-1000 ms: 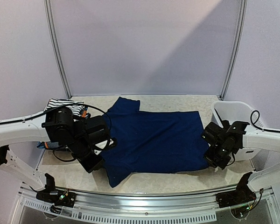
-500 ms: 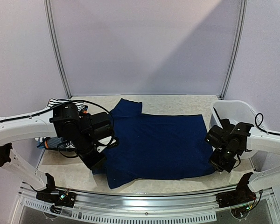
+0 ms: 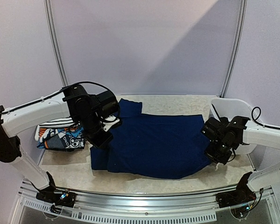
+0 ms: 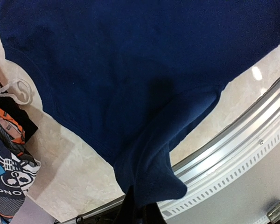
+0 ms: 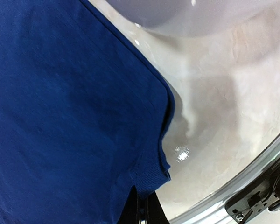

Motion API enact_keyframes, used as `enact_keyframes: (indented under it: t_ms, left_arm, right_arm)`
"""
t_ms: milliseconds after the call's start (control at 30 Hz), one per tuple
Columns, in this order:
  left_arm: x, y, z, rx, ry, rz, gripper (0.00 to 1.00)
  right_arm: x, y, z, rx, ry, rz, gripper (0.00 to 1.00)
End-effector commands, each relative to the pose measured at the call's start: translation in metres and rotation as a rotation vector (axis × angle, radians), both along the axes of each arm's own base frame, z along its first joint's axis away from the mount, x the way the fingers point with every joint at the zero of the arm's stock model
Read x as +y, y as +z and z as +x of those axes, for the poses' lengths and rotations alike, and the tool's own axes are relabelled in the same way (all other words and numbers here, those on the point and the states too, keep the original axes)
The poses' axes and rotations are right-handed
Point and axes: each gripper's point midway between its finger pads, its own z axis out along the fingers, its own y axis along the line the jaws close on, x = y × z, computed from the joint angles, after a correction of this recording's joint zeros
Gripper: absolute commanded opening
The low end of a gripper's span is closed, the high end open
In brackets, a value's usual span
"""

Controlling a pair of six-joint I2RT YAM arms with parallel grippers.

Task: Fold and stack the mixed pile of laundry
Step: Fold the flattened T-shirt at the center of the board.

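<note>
The navy blue garment [image 3: 158, 144] lies spread across the middle of the table. My left gripper [image 3: 101, 140] is shut on its left part, and a fold of navy cloth [image 4: 149, 172] hangs from the shut jaws [image 4: 140, 213]. My right gripper [image 3: 218, 157] is shut on the ribbed hem corner [image 5: 151, 175] at the garment's right end, low over the table. The rest of the mixed laundry pile sits at the left: a blue cartoon-print piece with orange bits [image 3: 60, 138], with black cloth [image 4: 14, 122] and a white drawstring [image 4: 11, 91] beside it.
A white plastic tub [image 3: 234, 114] stands at the back right, close behind my right arm; its wall [image 5: 191, 14] shows in the right wrist view. A metal rail [image 3: 140, 200] runs along the table's front edge, near both grippers [image 4: 233, 154].
My left gripper has risen and moved back with the navy cloth, pulling the tail off the front-left of the table. My right gripper has shifted slightly back and left with the hem.
</note>
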Motion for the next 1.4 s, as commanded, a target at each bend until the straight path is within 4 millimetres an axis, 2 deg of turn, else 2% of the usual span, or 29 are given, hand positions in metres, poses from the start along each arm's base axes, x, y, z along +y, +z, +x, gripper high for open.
enact_keyframes:
  t_ms: [0, 200, 400, 600, 867, 1033, 1367]
  left_arm:
    - [0.006, 0.004, 0.027, -0.028, 0.029, 0.034, 0.00]
    - [0.004, 0.006, 0.059, -0.052, 0.068, 0.026, 0.00]
    - [0.009, 0.007, 0.094, -0.076, 0.093, 0.037, 0.00]
    - [0.006, 0.002, 0.117, -0.076, 0.071, 0.068, 0.00]
    - [0.011, -0.004, 0.146, -0.086, 0.082, 0.106, 0.00]
    - [0.012, -0.012, 0.158, -0.085, 0.071, 0.132, 0.00]
    - [0.019, -0.025, 0.178, -0.122, 0.040, 0.210, 0.00]
  right_arm:
    - [-0.009, 0.021, 0.033, -0.138, -0.052, -0.073, 0.00]
    - [0.007, 0.020, 0.060, -0.198, -0.043, -0.027, 0.00]
    - [-0.005, 0.023, 0.081, -0.208, -0.088, -0.060, 0.00]
    - [-0.013, 0.026, 0.099, -0.198, -0.104, -0.088, 0.00]
    - [-0.017, 0.018, 0.115, -0.174, -0.126, -0.086, 0.00]
    - [-0.018, 0.010, 0.124, -0.144, -0.124, -0.098, 0.00]
    - [-0.022, -0.009, 0.121, -0.096, -0.135, -0.113, 0.00]
